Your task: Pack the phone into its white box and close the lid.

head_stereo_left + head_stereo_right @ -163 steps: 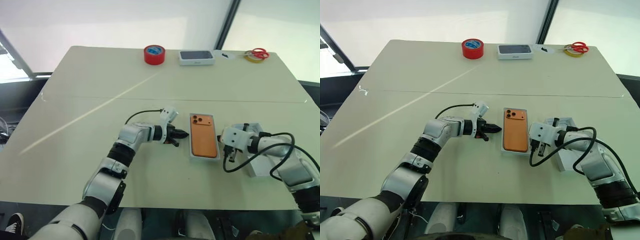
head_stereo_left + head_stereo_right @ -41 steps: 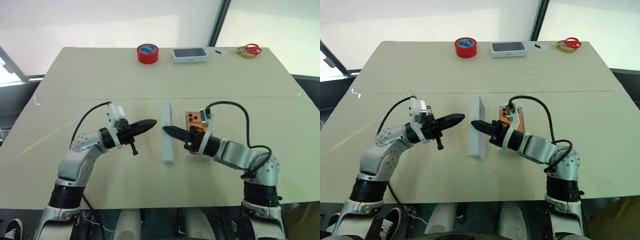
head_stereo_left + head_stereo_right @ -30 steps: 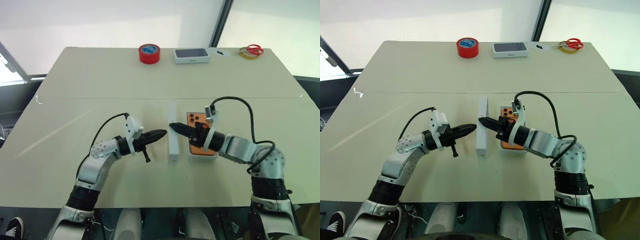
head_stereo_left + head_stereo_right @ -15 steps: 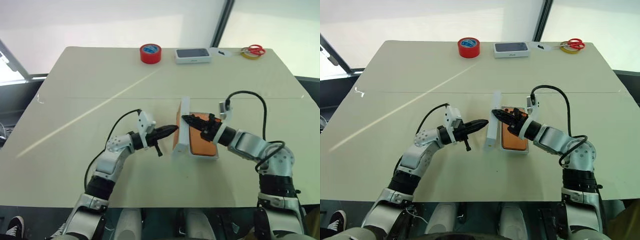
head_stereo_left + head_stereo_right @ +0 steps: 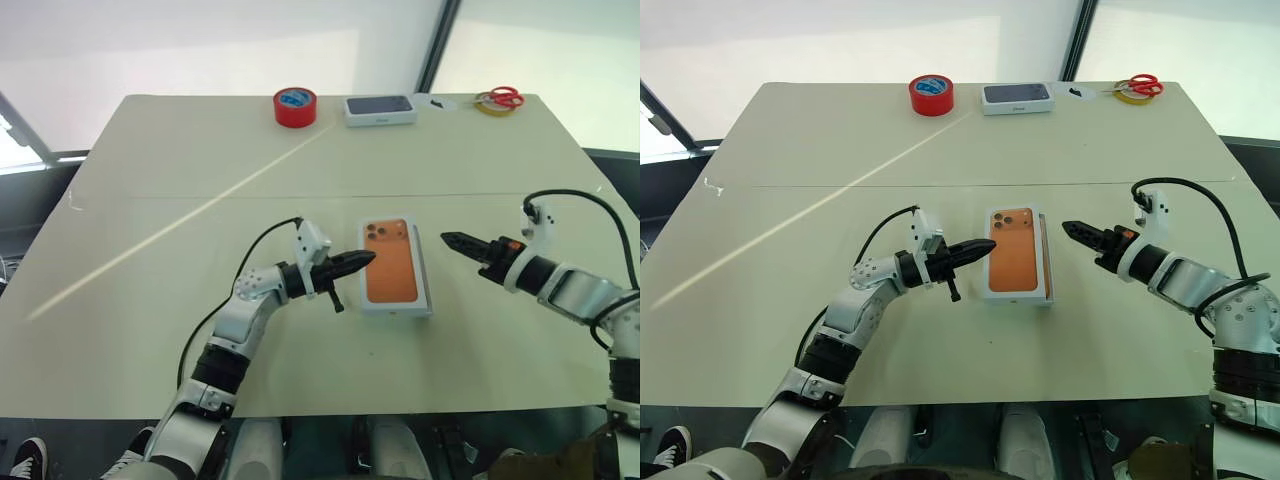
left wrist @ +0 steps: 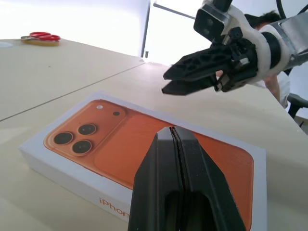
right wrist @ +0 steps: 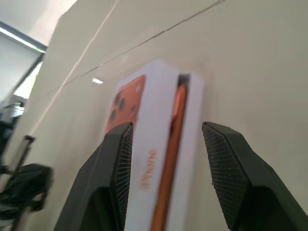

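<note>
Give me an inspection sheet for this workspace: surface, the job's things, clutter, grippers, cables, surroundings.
Surface: beige table, a seam running across it.
Job's things: lid, with an orange phone picture on top, lies over the white box; on its right side a gap shows the phone, so it looks not fully seated.
Clutter: red tape roll, picture box, scissors on yellow tape, all at the far edge.
Grippers: left gripper shut, its tip at the lid's left edge; right gripper open, apart from the lid.
Cables: left wrist cable and right wrist cable, looped above the table.
Surroundings: bright panels, dark post.
</note>
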